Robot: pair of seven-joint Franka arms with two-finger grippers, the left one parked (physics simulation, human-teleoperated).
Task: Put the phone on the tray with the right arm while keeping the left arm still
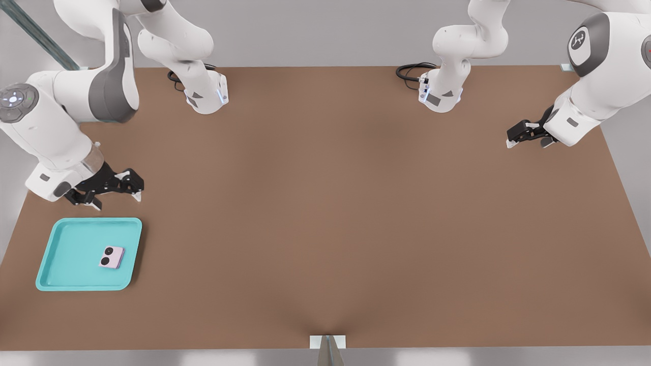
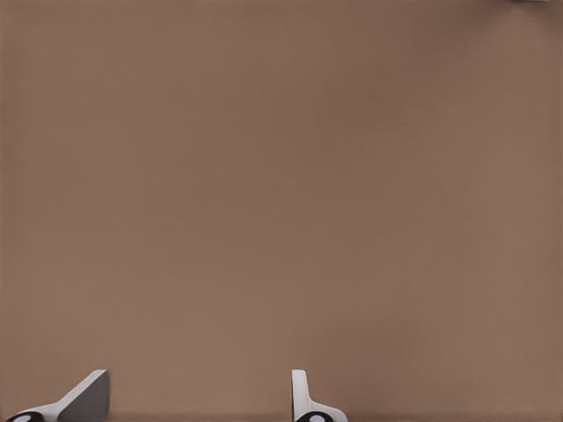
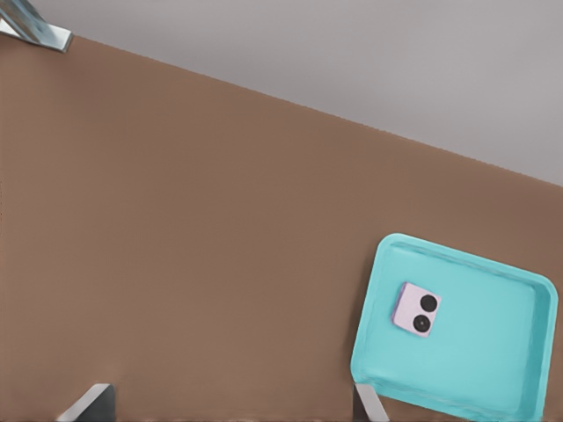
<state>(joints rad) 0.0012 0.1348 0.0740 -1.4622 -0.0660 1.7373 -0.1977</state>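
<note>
— While the gripper [image 1: 114,192] hangs with fingers spread and empty, where does the phone [image 1: 112,256] lie?
— Flat inside the tray [image 1: 61,274], toward the front view's right of it, apart from the gripper, nearer the camera.

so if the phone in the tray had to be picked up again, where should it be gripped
Probably from straight above, closing on two opposite side edges: the phone lies flat, lenses up, inside the tray, whose raised rim blocks a sideways approach. The hand is open, beside the tray.
</note>
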